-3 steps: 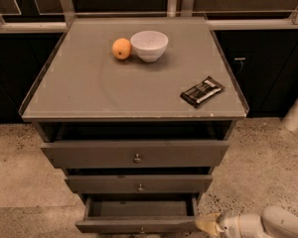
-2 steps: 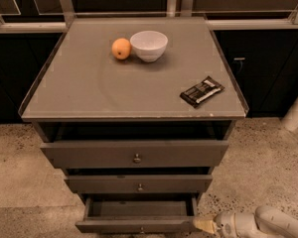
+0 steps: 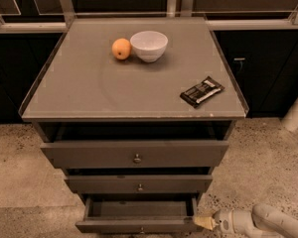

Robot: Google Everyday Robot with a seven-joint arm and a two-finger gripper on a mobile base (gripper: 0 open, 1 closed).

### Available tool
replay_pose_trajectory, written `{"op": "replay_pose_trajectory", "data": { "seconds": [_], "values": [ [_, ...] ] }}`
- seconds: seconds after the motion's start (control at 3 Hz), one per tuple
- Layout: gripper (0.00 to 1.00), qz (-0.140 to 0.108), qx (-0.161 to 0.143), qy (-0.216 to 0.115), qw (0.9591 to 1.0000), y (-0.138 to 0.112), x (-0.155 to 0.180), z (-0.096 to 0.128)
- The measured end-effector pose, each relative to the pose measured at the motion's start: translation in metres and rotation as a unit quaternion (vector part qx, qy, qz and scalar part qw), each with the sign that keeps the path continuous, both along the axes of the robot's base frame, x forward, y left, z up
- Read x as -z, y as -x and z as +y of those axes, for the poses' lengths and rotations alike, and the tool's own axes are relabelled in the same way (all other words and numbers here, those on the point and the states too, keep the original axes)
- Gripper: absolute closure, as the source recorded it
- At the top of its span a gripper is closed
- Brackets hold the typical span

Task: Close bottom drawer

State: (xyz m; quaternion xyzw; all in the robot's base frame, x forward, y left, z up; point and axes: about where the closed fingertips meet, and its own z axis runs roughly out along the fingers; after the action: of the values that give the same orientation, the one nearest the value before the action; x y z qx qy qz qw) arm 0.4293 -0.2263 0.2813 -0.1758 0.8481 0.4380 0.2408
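The cabinet has three dark grey drawers. The bottom drawer (image 3: pixel 139 226) is pulled out, its inside showing empty, its narrow front at the lower frame edge. The middle drawer (image 3: pixel 139 184) and top drawer (image 3: pixel 134 154) stand slightly out, each with a small metal knob. My gripper (image 3: pixel 204 222) comes in from the lower right on a white arm. Its pale tip sits at the right end of the bottom drawer's front, touching or nearly touching it.
On the cabinet top (image 3: pixel 89 90) lie an orange (image 3: pixel 121 48), a white bowl (image 3: pixel 149 45) and a dark snack bar wrapper (image 3: pixel 202 91). Dark cabinets stand behind. A white post (image 3: pixel 297 110) stands at right. The floor is speckled concrete.
My gripper has moved a little left, closer to the right end of the bottom drawer's front. The drawer itself looks unmoved.
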Motion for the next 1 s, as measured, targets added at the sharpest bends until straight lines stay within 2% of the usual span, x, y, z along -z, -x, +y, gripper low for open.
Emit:
{"op": "replay_pose_trajectory", "data": {
  "seconds": [0.33,0.67,1.0],
  "values": [
    [1.00,0.024,0.017,-0.003,0.9996,0.007,0.019,-0.001],
    [1.00,0.064,0.041,-0.014,0.9970,0.012,0.051,-0.006],
    [1.00,0.101,0.062,-0.030,0.9925,0.013,0.090,-0.014]
  ]
}}
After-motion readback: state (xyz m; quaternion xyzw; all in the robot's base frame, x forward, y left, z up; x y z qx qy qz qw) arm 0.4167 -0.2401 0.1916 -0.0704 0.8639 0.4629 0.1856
